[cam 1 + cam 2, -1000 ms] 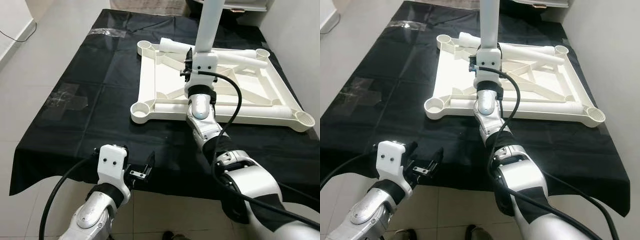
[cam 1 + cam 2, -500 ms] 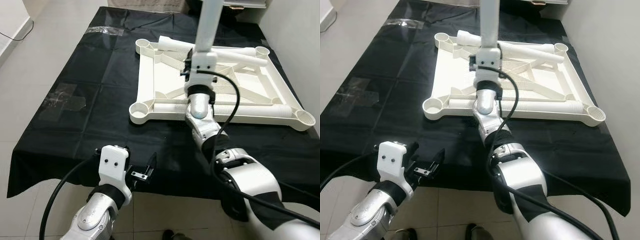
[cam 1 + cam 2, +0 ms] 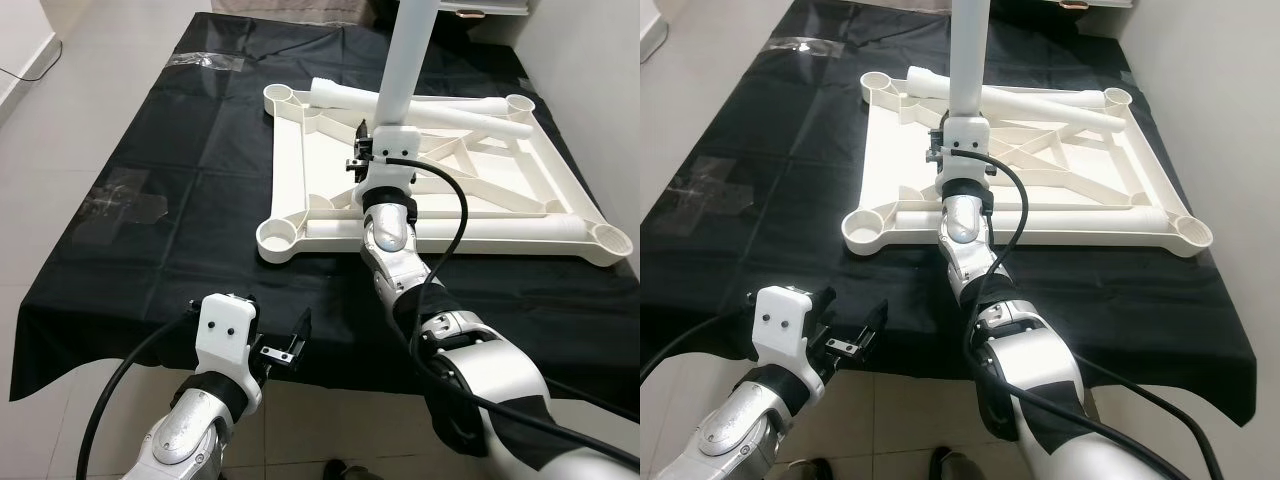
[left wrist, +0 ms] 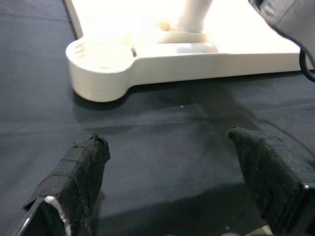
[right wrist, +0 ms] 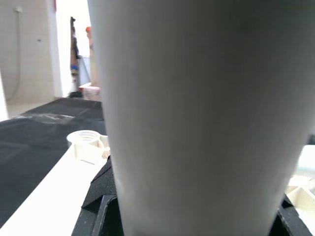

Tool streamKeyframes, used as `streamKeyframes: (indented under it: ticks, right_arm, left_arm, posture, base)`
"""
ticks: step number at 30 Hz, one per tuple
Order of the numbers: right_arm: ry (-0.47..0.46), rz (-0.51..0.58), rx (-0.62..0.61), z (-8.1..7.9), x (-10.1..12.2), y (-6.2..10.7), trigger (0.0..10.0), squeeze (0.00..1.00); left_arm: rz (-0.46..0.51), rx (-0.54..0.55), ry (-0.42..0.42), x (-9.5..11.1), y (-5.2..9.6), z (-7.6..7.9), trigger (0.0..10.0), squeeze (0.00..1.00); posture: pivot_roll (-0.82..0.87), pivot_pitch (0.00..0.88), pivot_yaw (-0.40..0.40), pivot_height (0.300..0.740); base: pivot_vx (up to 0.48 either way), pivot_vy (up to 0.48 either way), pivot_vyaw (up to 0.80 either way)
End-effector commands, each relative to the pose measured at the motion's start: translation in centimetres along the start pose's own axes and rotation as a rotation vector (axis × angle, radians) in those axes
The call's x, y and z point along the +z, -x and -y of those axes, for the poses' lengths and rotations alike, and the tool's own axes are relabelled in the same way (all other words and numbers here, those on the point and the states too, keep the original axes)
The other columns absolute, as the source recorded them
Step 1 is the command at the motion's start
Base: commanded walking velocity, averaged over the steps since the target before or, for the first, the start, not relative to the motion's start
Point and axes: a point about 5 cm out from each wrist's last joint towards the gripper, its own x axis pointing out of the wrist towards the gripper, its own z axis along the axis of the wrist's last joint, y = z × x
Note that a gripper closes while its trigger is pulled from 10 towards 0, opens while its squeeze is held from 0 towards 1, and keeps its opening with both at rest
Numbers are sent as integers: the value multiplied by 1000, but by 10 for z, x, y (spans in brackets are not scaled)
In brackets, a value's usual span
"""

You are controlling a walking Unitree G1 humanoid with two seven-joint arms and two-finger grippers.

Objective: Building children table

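The square white plastic table top (image 3: 430, 170) lies upside down on the black cloth (image 3: 180, 150) spread over the work table, its ribbed underside up and a round socket at each corner. All four sockets look empty, so no leg is fitted yet as far as can be judged. The right gripper (image 3: 372, 150) holds one long white plastic table leg (image 3: 408, 45) upright over the middle of the frame, its black fingers shut around the tube, which looms pale and close in the right wrist view. Two more white tubular legs (image 3: 420, 103) lie loose inside the far edge of the top, and another (image 3: 480, 231) lies along the near edge. What is left, then, is nearly everything: seating each leg in a socket, then turning the table over.

The left gripper (image 3: 285, 345) hovers low over the near edge of the cloth, fingers wide apart and empty, pointing at the near left socket (image 4: 101, 61).

Compared with a second ago, the right gripper and its leg have moved down a little. The camera has shifted slightly too. The left gripper has stayed open and in much the same place
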Motion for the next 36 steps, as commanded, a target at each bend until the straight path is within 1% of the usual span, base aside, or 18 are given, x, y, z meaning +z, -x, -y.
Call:
streamKeyframes:
  ticks: [1,2,4,5,7,8,10,11,16,20,23,26,28,30,31,33,34,36]
  right_arm:
    - [-111,-148,106,-20,-25,15,10000,0]
    - [-111,-148,106,-20,-25,15,10000,0]
    - [-174,-159,198,-30,-20,12,10000,0]
    - [-174,-159,198,-30,-20,12,10000,0]
    - [-246,-140,258,-38,-9,9,10000,0]
    - [-246,-140,258,-38,-9,9,10000,0]
    - [-328,-113,298,-45,5,6,10000,0]
    - [-328,-113,298,-45,5,6,10000,0]
    - [-415,-44,352,-56,31,-1,10000,0]
    - [-431,-8,370,-58,44,-6,10000,0]
    - [-418,16,371,-55,53,-11,10000,0]
    - [-330,77,325,-43,64,-18,10000,0]
    - [-330,77,325,-43,64,-18,10000,0]
    - [-322,105,309,-33,73,-24,10000,0]
    - [-322,105,309,-33,73,-24,10000,0]
    - [-354,135,299,-23,85,-28,10000,0]
    - [-373,135,294,-20,87,-30,10000,0]
    - [-379,36,284,-19,76,-31,10000,0]
  left_arm:
    - [-17,-9,-10,-2,0,2,10000,0]
    - [-17,-9,-10,-2,0,2,10000,0]
    - [-14,-8,-12,-2,-1,2,10000,0]
    - [-14,-8,-12,-2,-1,2,10000,0]
    - [-9,-7,-13,-1,-2,2,10000,0]
    - [-9,-7,-13,-1,-2,2,10000,0]
    - [-6,-6,-11,-1,-3,3,10000,0]
    - [-6,-6,-11,-1,-3,3,10000,0]
    - [-5,-3,-10,-2,-3,3,10000,0]
    - [-7,-3,-8,-2,-4,3,10000,0]
    - [-8,-3,-10,-3,-4,3,10000,0]
    - [-8,0,-10,-3,-4,1,10000,0]
    - [-8,0,-10,-3,-4,1,10000,0]
    - [-9,1,-11,-3,-4,0,10000,0]
    - [-9,1,-11,-3,-4,0,10000,0]
    - [-10,2,-11,-5,-5,0,10000,0]
    - [-11,3,-11,-5,-5,0,10000,0]
    - [-8,6,-11,-5,-6,0,10000,0]
  posture:
    - [94,276,-115,740]
    - [94,276,-115,740]
    - [88,273,-116,740]
    - [88,273,-116,740]
    - [86,270,-119,740]
    - [86,270,-119,740]
    - [83,268,-120,740]
    - [83,268,-120,740]
    - [83,265,-120,740]
    - [85,260,-121,740]
    - [86,256,-119,740]
    - [86,254,-121,740]
    - [86,254,-121,740]
    - [86,249,-117,740]
    - [86,249,-117,740]
    - [85,243,-114,740]
    - [85,242,-115,740]
    - [85,239,-115,740]
  base:
    - [0,0,0]
    - [0,0,0]
    - [0,0,0]
    - [0,0,0]
    - [0,0,0]
    - [0,0,0]
    - [0,0,0]
    - [0,0,0]
    - [0,0,0]
    - [0,0,0]
    - [0,0,0]
    - [0,0,0]
    - [0,0,0]
    - [0,0,0]
    - [0,0,0]
    - [0,0,0]
    - [0,0,0]
    - [0,0,0]
